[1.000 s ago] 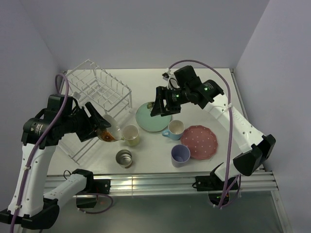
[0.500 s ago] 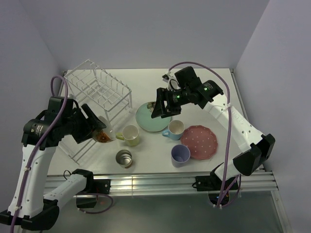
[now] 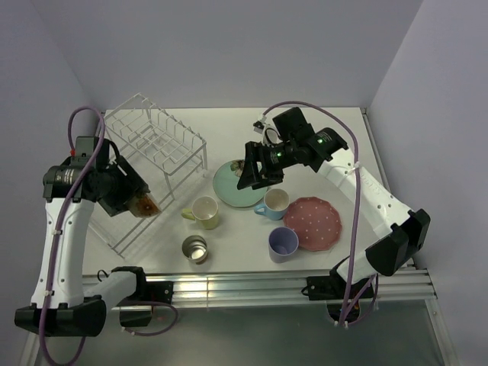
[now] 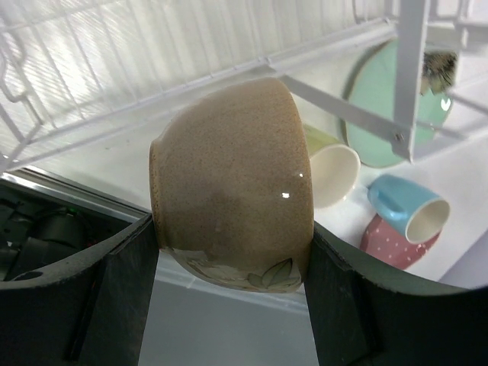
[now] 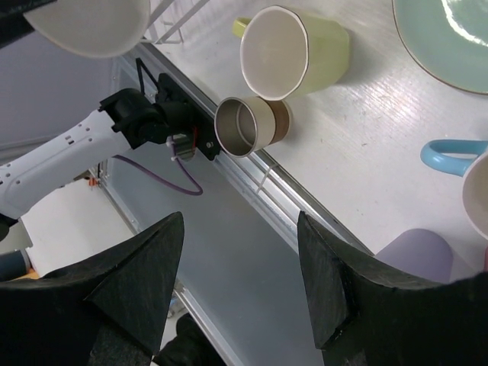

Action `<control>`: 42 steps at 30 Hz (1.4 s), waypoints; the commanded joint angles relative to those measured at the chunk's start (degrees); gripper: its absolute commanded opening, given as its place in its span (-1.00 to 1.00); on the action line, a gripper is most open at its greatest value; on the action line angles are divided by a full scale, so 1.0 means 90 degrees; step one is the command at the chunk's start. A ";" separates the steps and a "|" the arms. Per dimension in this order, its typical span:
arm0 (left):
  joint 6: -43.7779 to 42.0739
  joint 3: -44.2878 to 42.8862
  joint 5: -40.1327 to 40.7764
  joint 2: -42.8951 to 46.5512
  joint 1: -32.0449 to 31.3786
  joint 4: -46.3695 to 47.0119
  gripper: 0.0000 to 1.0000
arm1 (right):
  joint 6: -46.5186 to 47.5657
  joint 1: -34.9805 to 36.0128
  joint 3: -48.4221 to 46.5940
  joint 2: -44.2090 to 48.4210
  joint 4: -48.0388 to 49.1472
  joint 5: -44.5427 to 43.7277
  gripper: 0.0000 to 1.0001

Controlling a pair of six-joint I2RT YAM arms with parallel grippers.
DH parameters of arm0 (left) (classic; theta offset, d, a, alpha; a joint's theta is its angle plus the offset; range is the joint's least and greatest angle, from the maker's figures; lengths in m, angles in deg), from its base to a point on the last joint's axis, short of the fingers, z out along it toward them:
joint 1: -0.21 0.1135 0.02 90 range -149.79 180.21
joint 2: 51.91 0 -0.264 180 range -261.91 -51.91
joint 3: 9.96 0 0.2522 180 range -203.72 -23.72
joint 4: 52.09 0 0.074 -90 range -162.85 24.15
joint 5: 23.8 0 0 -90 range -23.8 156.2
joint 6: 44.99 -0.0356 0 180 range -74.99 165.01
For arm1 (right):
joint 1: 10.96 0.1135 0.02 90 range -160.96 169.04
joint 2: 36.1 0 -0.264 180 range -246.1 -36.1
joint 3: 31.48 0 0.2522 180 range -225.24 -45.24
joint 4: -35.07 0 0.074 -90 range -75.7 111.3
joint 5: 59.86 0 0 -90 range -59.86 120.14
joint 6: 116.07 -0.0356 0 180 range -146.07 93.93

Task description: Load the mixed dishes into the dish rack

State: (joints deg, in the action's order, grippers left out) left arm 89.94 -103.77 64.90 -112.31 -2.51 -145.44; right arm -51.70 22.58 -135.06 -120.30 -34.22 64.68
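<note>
1. The left gripper (image 4: pixel 232 229) is clamped on the cream bowl (image 4: pixel 229 171), one finger pressed to each side of its outer wall. The bowl is tipped rather than level. I judge that this keeps a firm hold on the wall while the bowl is carried to the rack.
2. Just beyond those fingers run the white wires of the dish rack (image 4: pixel 335 107). The bowl is in the air close to the frame and not yet set in it.
3. Farther out past the rack lie the yellow mug (image 4: pixel 332 171), the light blue mug (image 4: pixel 408 213), the pink white-dotted plate (image 4: pixel 389 240) and the mint-green flower plate (image 4: pixel 377 103), all on the table.
4. The right gripper (image 5: pixel 240 221) is spread wide with nothing between its fingers. Below it are the small shiny metal cup (image 5: pixel 248 126) and the yellow mug, with the lavender cup (image 5: pixel 419 252) to one side.
5. The top view alone shows the right gripper hovering over the mint-green flower plate, probably waiting its turn. It also places the bowl at the rack's near left side.
6. Only the left wrist view shows the finger contact on the bowl. Only the right wrist view proves the right gripper's fingers are empty.
</note>
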 commanded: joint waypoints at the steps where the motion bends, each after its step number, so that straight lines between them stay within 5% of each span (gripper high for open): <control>1: -0.0363 -0.0412 0.0105 -0.0144 0.0272 0.0103 -1.00 | 0.0123 -0.0035 0.0097 0.0167 0.0193 0.0166 0.36; 42: 0.0155 -0.0354 0.0613 -0.2468 0.2099 0.0064 -1.00 | 0.0152 -0.0279 0.0292 0.0235 0.0281 0.0234 0.36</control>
State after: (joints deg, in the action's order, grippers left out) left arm 89.72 -105.58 69.51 -134.10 15.74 -144.07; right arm -50.63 21.20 -133.51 -120.30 -33.57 65.75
